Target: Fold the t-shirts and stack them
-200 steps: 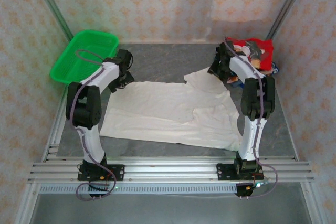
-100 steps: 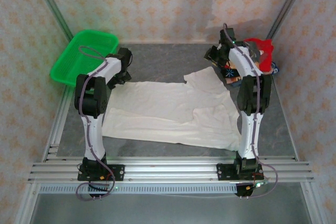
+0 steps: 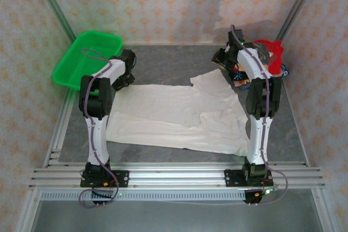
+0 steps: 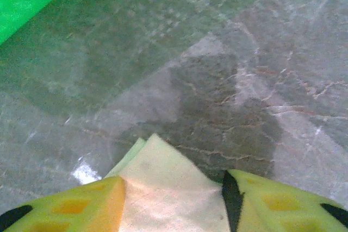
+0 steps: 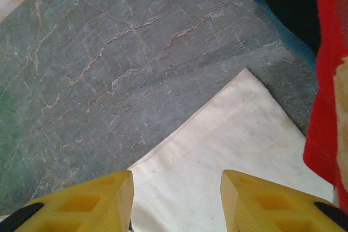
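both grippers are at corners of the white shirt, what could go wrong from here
1. The left gripper straddles a corner of the large off-white cloth t-shirt where two offset layers show. It may pinch just the top one, which would skew the fold.
2. The red cloth t-shirt lies right beside the right gripper. Closing or lifting there could snag it and drag it along.
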{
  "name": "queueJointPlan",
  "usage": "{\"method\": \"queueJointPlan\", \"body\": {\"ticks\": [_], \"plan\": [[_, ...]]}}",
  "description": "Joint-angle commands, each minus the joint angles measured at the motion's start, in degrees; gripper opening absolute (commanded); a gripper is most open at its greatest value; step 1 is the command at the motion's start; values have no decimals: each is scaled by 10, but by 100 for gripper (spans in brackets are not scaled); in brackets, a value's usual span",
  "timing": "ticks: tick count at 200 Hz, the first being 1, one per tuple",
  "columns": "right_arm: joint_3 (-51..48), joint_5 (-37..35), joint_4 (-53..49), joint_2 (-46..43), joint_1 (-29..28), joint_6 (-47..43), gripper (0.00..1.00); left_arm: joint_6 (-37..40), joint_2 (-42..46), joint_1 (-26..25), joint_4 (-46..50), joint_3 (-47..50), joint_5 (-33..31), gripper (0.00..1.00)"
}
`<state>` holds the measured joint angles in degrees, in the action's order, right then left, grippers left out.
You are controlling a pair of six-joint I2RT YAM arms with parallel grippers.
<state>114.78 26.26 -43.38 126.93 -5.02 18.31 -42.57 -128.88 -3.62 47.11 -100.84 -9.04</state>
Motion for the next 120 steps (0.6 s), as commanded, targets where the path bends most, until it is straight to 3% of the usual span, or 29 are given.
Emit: {"method": "queueJointPlan", "body": {"ticks": [1, 29, 68, 120], "plan": [[39, -27, -30, 28, 5, -26, 46, -5, -28, 6, -1, -14, 3, 37], [80, -48, -50, 62, 4, -49, 46, 3, -25, 5, -2, -8, 6, 17], [125, -88, -80, 105, -12, -79, 47, 12, -3, 5, -10, 28, 6, 1], [173, -160, -93, 154, -47, -100, 47, 16, 33, 5, -25, 91, 12, 0]]}}
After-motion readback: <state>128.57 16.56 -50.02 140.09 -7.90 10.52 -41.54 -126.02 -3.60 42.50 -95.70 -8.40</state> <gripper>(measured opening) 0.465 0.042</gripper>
